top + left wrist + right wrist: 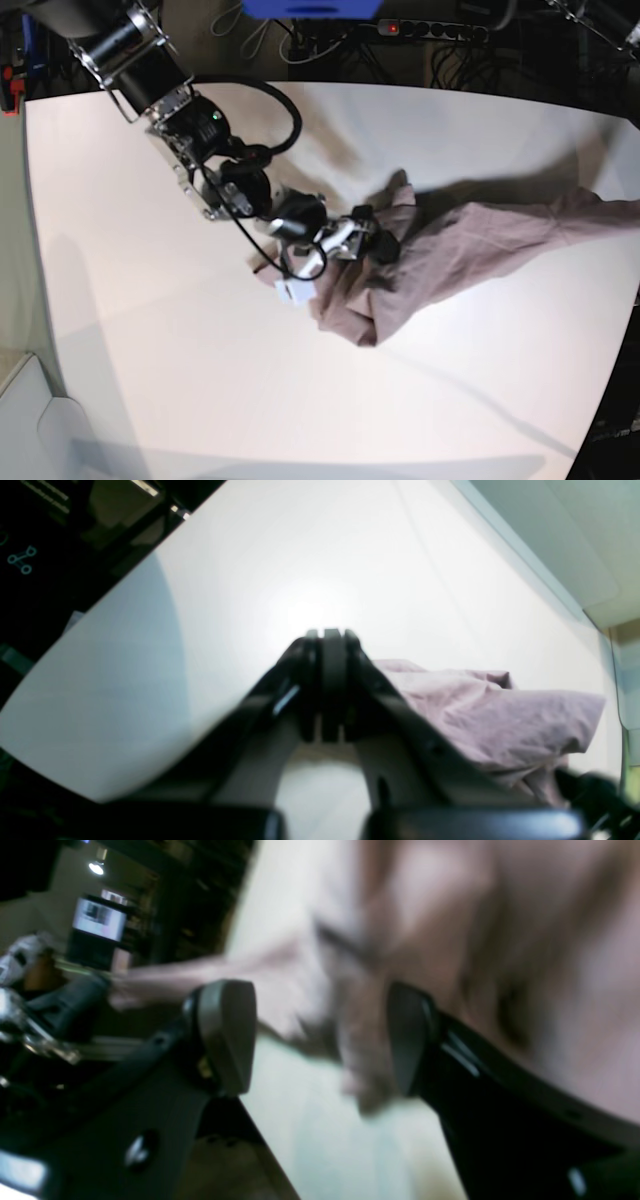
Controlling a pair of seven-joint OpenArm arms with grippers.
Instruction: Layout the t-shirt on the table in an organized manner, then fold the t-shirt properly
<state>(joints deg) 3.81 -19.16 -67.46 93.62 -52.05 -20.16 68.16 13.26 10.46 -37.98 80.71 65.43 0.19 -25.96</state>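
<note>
In the left wrist view, you see the left pincer [332,635] with its two jaws pressed together, and nothing is visible between them. It hangs over the white table [210,630]. The t-shirt [500,720] lies to the right of this pincer, behind its right jaw, as a wrinkled mauve heap on the table. You cannot tell from here if the cloth touches the pincer.

In the right wrist view, your right pincer [320,1040] stands wide open. The picture is blurred. A bunch of the t-shirt [500,940] hangs in the gap between the two pads [227,1032], but the pads do not press on it.

In the base view, the right pincer [372,238] is at the left end of the t-shirt [470,240], just at a raised fold of cloth. The shirt stretches crumpled from there to the right edge of the table [200,400].
</note>
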